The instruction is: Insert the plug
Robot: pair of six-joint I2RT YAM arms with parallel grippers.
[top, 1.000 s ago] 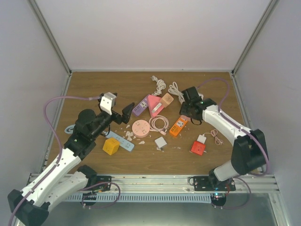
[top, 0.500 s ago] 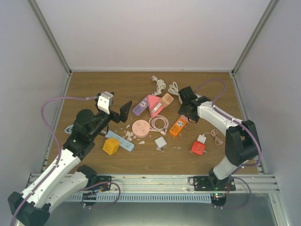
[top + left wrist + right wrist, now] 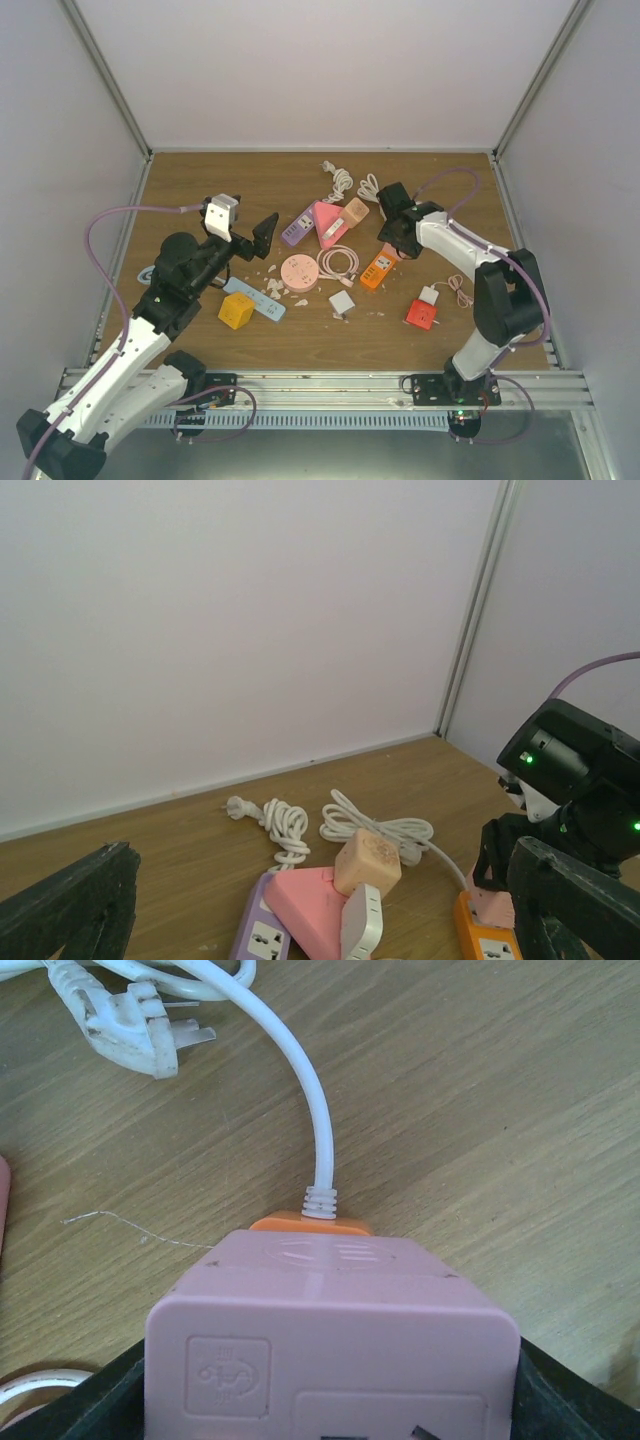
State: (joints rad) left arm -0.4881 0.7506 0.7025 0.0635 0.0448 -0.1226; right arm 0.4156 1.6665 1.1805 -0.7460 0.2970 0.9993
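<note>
1. The right gripper (image 3: pixel 393 240) is clamped on the pink plug (image 3: pixel 330 1340), 1 finger on each side.
2. The plug is at the cord end of the orange strip (image 3: pixel 377 267); I cannot tell whether it is seated.
3. The strip's long axis runs diagonally, with the cord end far-right.
4. The left gripper (image 3: pixel 258 243) hangs in the air, jaws wide apart.

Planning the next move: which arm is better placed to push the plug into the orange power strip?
Right. The right tool grips the pink plug just over the orange power strip; the left tool hangs open and empty, off to one side.
</note>
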